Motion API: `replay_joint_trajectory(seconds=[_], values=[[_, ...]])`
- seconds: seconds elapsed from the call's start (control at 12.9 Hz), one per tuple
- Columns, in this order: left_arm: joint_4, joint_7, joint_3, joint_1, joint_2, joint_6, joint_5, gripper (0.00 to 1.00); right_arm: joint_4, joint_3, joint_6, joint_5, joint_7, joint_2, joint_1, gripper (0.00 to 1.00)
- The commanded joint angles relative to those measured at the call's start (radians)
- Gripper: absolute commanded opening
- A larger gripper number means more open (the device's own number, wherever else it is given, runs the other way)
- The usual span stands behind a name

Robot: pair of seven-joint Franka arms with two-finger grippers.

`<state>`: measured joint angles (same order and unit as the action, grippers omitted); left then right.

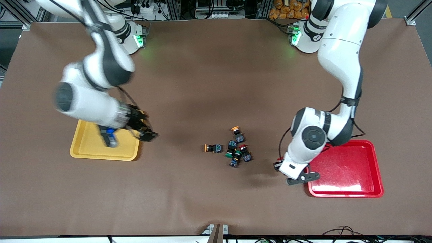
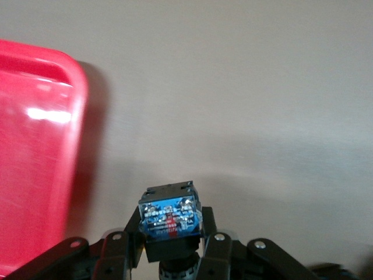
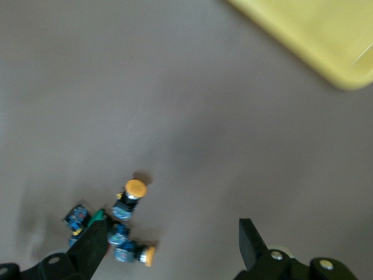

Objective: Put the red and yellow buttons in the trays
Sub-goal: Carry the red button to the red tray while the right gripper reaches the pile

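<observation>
The left gripper is carrying a clamped red button beside the red tray (release over it comes next), while the right gripper is hanging wide open by the yellow tray.

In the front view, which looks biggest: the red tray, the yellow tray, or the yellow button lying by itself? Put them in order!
1. Red tray, biggest.
2. Yellow tray, though the right arm covers part of it, so the gap between the trays is unsure.
3. Lone yellow button, by far the smallest.
</observation>
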<state>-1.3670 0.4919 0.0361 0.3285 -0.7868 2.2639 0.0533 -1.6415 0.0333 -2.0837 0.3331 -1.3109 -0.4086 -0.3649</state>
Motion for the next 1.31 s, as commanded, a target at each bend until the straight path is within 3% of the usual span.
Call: replay_joint_trajectory(seconds=[0.0,0.15,0.77,1.24], values=[[-0.018,-0.103,-0.005,-0.055,0.038,-0.049,0.022,0.0,0.203,-0.012,-0.061,-0.003,-0.236,-0.212,-0.077,1.0],[-0.023,-0.194,-0.007,-0.109,0.038,-0.05,0.022,0.0,0.288,-0.015,-0.134,-0.008,-0.324,-0.317,-0.12,1.0],[-0.026,-0.622,-0.008,-0.325,0.005,-0.049,0.02,0.0,0.293,-0.016,-0.427,-0.008,-0.381,-0.475,-0.207,1.0],[-0.029,-0.777,-0.007,-0.399,-0.052,0.009,0.022,0.01,0.293,-0.018,-0.441,-0.023,-0.421,-0.527,-0.255,1.0]])
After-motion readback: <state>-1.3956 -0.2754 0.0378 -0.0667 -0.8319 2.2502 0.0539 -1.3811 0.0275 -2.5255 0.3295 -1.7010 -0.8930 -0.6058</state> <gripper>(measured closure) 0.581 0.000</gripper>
